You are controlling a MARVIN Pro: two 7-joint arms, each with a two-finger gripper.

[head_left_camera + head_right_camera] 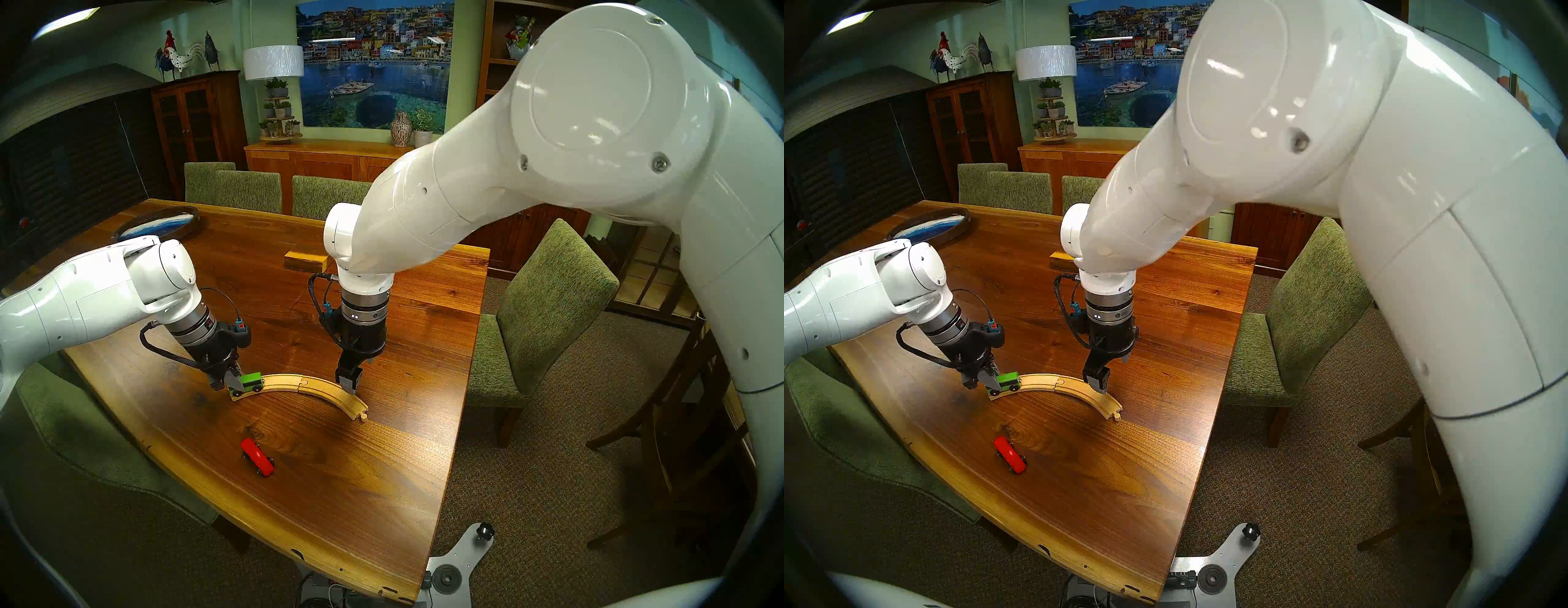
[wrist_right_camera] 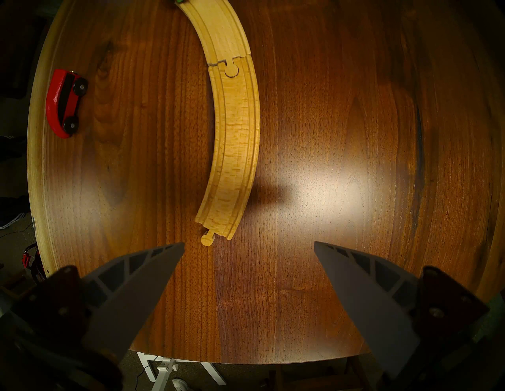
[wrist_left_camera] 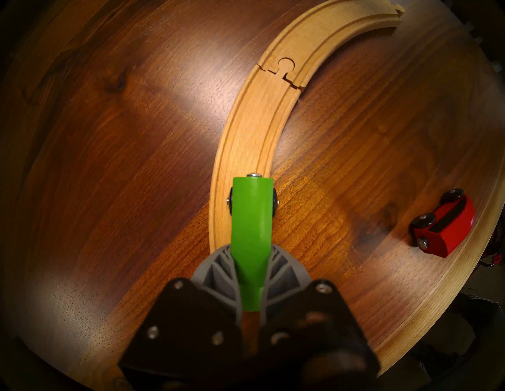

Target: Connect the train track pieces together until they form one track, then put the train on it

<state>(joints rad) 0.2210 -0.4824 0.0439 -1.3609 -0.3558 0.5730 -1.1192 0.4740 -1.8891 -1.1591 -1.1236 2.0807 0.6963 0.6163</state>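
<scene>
Left wrist view, track: two pale grooved wooden curves (image 3: pixel 246 131) joined, peg seated in socket.
Green boxy toy car (image 3: pixel 251 218): pinched by left gripper (image 3: pixel 250 275), over the track's end.
Red rounded toy car (image 1: pixel 256 456): near the table's (image 1: pixel 339 509) front edge, still to place.
Right gripper (image 2: pixel 248 248): jaws wide apart, empty.

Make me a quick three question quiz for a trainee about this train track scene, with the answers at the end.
1. True or false: the two track pieces are joined.
2. Which car does the left gripper hold? A red, B green, C none.
3. Fill in: the red car stands on its ____ on the table.

Key: 1 true, peg seated in socket. 2 B, the green car, over the track's end. 3 wheels. The right gripper is open and empty.
</scene>
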